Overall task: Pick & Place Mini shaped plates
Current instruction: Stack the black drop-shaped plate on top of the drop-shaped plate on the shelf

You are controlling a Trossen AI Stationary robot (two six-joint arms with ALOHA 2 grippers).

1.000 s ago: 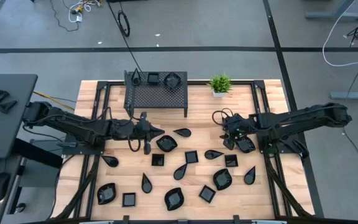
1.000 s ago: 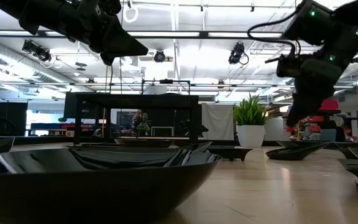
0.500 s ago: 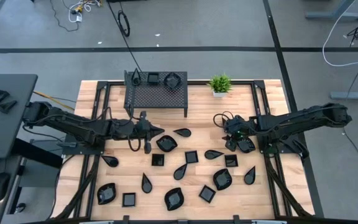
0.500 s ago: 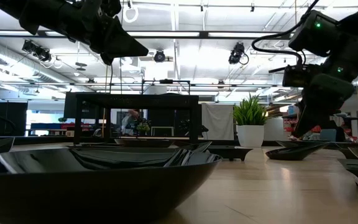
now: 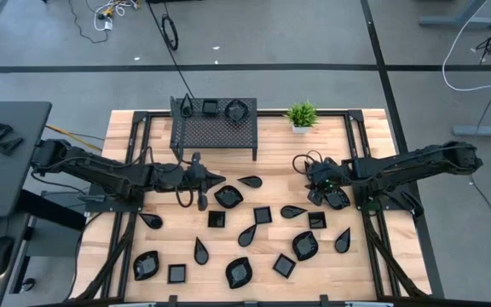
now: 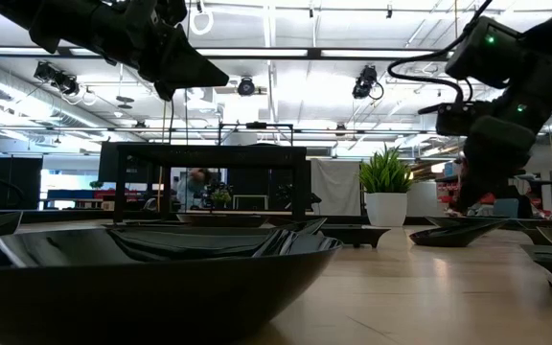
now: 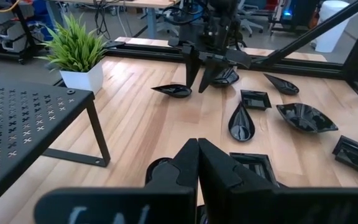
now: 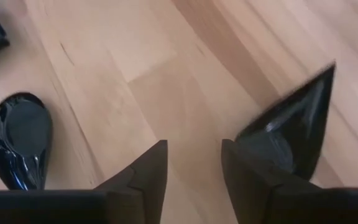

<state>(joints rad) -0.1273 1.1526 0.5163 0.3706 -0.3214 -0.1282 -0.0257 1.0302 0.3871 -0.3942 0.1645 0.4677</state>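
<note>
Glossy black mini shaped plates [image 5: 262, 215], teardrop, square and wavy-rimmed, lie scattered upright and apart across the wooden tabletop's near half.

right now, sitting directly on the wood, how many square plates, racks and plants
square plates: 5
rack: 1
plant: 1
total: 7

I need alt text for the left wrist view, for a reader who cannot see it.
The left gripper, shut, hovers over a wooden table with scattered black plates. Across the table, the right gripper points down beside a plate; a mesh rack and potted plant stand to one side.
</note>
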